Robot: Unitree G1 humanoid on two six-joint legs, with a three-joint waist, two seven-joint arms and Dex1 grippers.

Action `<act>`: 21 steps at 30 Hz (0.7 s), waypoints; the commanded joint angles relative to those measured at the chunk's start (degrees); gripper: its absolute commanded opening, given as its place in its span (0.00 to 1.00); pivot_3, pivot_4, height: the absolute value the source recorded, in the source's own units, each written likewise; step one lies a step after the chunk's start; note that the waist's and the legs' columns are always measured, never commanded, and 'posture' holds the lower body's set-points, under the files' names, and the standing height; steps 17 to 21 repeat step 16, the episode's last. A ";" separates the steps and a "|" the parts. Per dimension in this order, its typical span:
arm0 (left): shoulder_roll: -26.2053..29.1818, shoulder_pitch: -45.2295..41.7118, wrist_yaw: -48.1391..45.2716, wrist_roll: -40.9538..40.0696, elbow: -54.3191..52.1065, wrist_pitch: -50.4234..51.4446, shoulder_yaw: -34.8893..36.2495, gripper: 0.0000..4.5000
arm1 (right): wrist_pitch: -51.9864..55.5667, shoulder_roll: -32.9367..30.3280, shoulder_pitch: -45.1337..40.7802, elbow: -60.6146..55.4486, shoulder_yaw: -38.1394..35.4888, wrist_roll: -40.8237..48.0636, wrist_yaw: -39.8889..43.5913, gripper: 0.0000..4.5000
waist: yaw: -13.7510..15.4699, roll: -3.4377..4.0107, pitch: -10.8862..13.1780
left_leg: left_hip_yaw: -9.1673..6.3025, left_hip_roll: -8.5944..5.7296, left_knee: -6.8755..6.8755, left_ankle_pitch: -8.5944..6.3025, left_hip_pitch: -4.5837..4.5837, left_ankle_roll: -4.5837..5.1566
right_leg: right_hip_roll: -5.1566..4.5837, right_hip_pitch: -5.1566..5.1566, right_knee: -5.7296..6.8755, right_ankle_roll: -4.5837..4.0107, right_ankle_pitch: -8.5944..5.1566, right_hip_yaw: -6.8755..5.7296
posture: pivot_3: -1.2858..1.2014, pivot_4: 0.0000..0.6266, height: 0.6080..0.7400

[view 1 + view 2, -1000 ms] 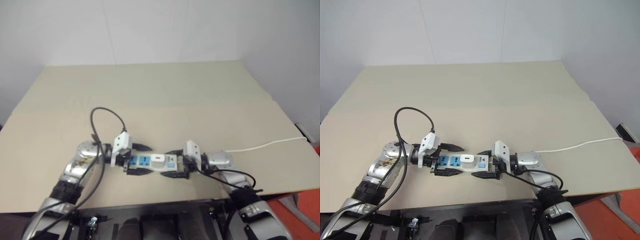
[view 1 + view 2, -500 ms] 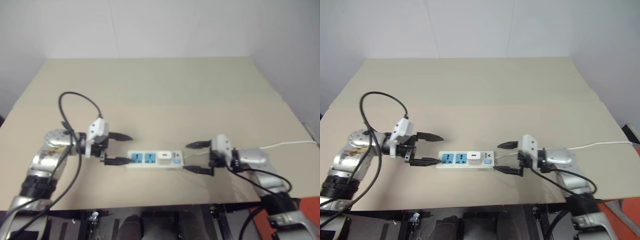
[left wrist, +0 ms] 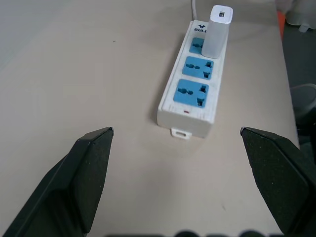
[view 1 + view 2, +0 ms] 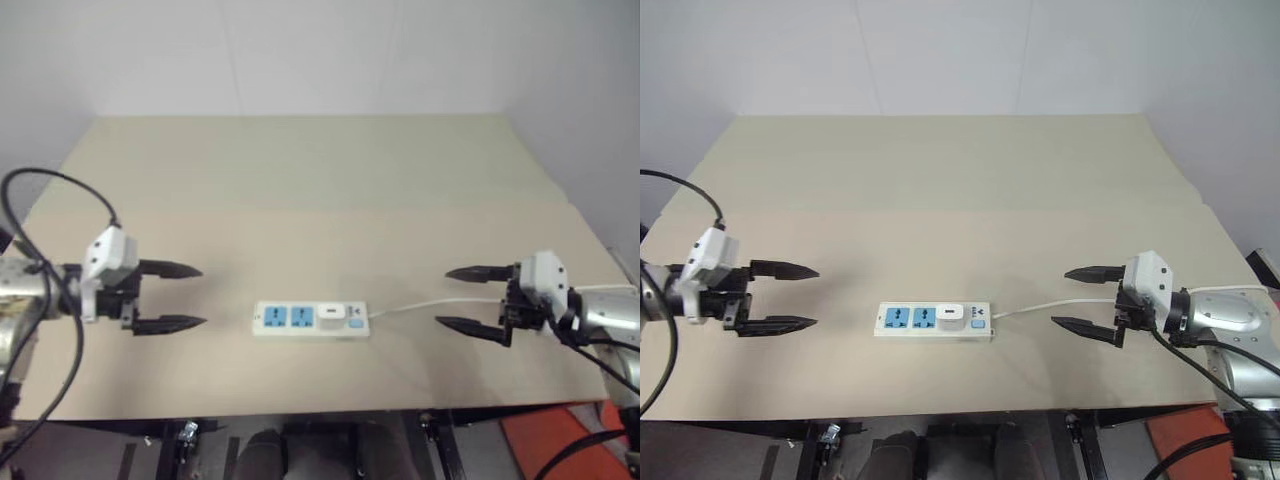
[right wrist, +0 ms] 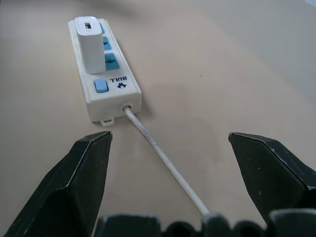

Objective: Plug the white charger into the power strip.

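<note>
The power strip (image 4: pixel 309 320) lies flat near the table's front edge, between my two arms. The white charger (image 4: pixel 329 314) stands upright in the socket nearest the blue switch (image 5: pixel 100 85); the other two blue sockets are bare. Its thin white cord (image 4: pixel 430 303) runs off to the right. My left gripper (image 4: pixel 172 297) hangs open well to the left of the strip, fingers pointing at it, holding nothing. My right gripper (image 4: pixel 468 298) is open to the right of the strip, above the cord, also empty. In the wrist views the strip (image 3: pixel 192 88) and charger (image 5: pixel 91 51) sit beyond the spread fingers, at a distance.
The beige table (image 4: pixel 320 190) stretches wide behind the strip. A black cable (image 4: pixel 55 190) loops over my left arm. Past the table's right front corner there is an orange thing (image 4: pixel 540 440) on the floor.
Both grippers have drawn back from the strip's ends, the left one leftwards, the right one rightwards, and both a little upwards. The strip with the charger in it stays put.
</note>
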 commanded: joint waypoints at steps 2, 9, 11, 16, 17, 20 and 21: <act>1.71 2.58 -0.70 -2.37 -3.33 1.04 4.30 1.00 | 0.30 -1.00 -0.03 -1.45 -2.44 1.54 0.10 0.99 | 0.11 0.00 0.00 | 0.00 -0.01 0.00 0.00 0.00 0.00 | -0.01 0.00 0.00 0.00 0.00 0.00 | 0.52 0.24 1.00; 1.65 3.00 -0.29 -2.70 -4.19 1.33 4.24 1.00 | 0.02 -1.28 -0.16 -1.12 -2.76 1.26 0.22 0.99 | 0.18 0.00 0.00 | 0.01 -0.01 0.01 0.00 -0.01 0.00 | -0.01 0.00 0.01 0.00 0.00 -0.01 | 0.52 0.24 1.00; 1.54 2.55 -0.30 -2.61 -4.12 1.21 3.75 1.00 | -0.16 -1.34 0.02 -1.16 -2.92 1.07 0.09 0.99 | 0.18 0.00 0.00 | 0.02 -0.01 0.01 0.00 -0.01 0.00 | -0.01 0.00 0.01 -0.01 0.00 -0.01 | 0.52 0.24 1.00; 1.28 1.65 -0.47 -2.44 -3.91 1.12 2.82 1.00 | -0.58 -1.51 1.10 -1.74 -3.16 0.11 -0.86 0.99 | 0.18 0.00 0.00 | 0.02 -0.01 0.01 0.00 -0.01 0.00 | -0.01 0.00 0.01 0.00 0.00 -0.01 | 0.52 0.24 1.00; 1.28 1.65 -0.47 -2.44 -3.91 1.12 2.82 1.00 | -0.58 -1.51 1.10 -1.74 -3.16 0.11 -0.86 0.99 | 0.18 0.00 0.00 | 0.02 -0.01 0.01 0.00 -0.01 0.00 | -0.01 0.00 0.01 0.00 0.00 -0.01 | 0.52 0.24 1.00; 1.28 1.65 -0.47 -2.44 -3.91 1.12 2.82 1.00 | -0.58 -1.51 1.10 -1.74 -3.16 0.11 -0.86 0.99 | 0.18 0.00 0.00 | 0.02 -0.01 0.01 0.00 -0.01 0.00 | -0.01 0.00 0.01 0.00 0.00 -0.01 | 0.52 0.24 1.00; 1.28 1.65 -0.47 -2.44 -3.91 1.12 2.82 1.00 | -0.58 -1.51 1.10 -1.74 -3.16 0.11 -0.86 0.99 | 0.18 0.00 0.00 | 0.02 -0.01 0.01 0.00 -0.01 0.00 | -0.01 0.00 0.01 0.00 0.00 -0.01 | 0.52 0.24 1.00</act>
